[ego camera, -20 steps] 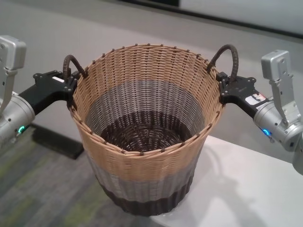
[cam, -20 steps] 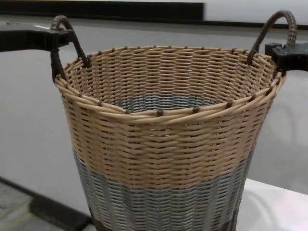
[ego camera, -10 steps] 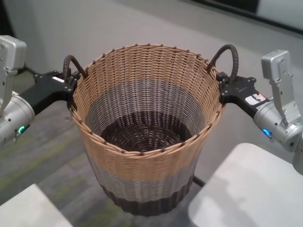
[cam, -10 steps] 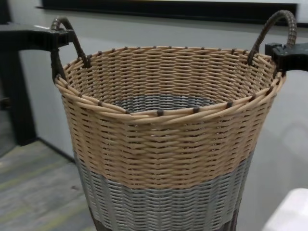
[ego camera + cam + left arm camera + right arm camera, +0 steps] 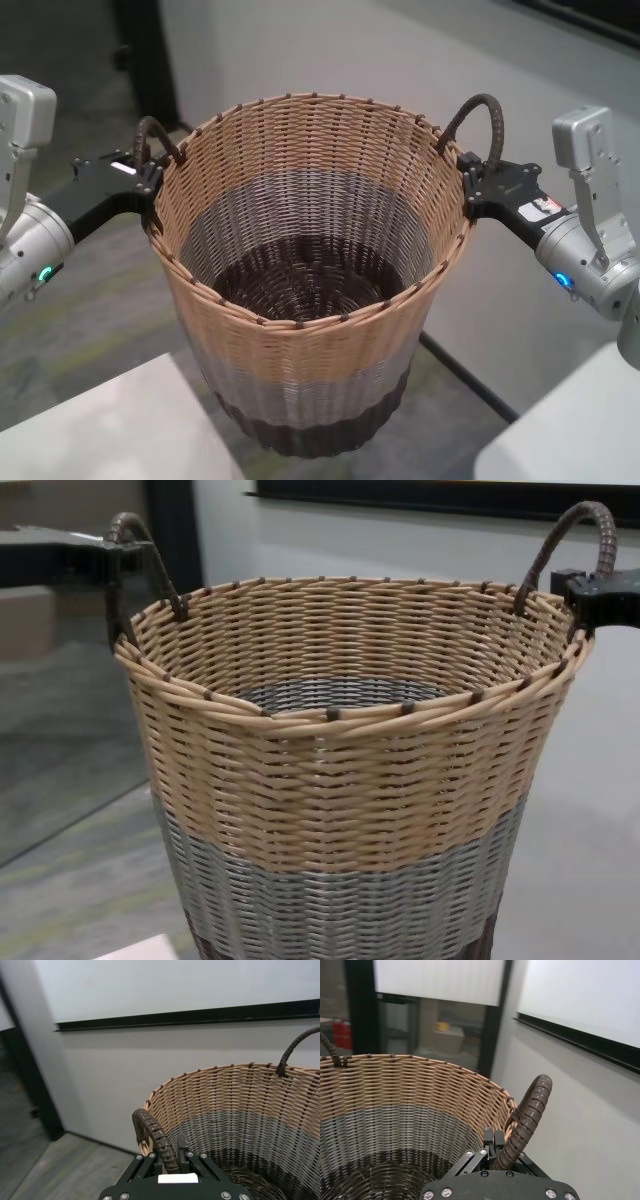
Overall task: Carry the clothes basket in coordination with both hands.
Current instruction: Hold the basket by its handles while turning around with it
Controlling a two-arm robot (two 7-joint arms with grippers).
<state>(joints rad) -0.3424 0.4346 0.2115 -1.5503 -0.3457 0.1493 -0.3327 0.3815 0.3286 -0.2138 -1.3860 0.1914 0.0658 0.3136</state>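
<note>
The clothes basket (image 5: 300, 345) is a large round wicker basket with a tan upper band, a grey lower band and a dark brown base. It hangs in the air between my arms, upright and empty. My left gripper (image 5: 148, 178) is shut on the basket's left loop handle (image 5: 150, 130). My right gripper (image 5: 470, 185) is shut through the right loop handle (image 5: 482, 112). The left wrist view shows the left handle (image 5: 154, 1135) clamped in the left gripper (image 5: 170, 1159). The right wrist view shows the right handle (image 5: 527, 1110) beside the right gripper's closed fingers. The chest view shows the basket (image 5: 340, 780) up close.
A white table corner (image 5: 100, 430) lies low on the left and another (image 5: 575, 430) low on the right, with grey-green floor (image 5: 90, 310) between and below the basket. A grey wall (image 5: 330, 50) and a dark door frame (image 5: 140, 60) stand behind.
The basket and both grippers keep the same place in view. The surroundings have slid rightward: the right table has moved off, a left table corner has come in, and a dark door frame has appeared.
</note>
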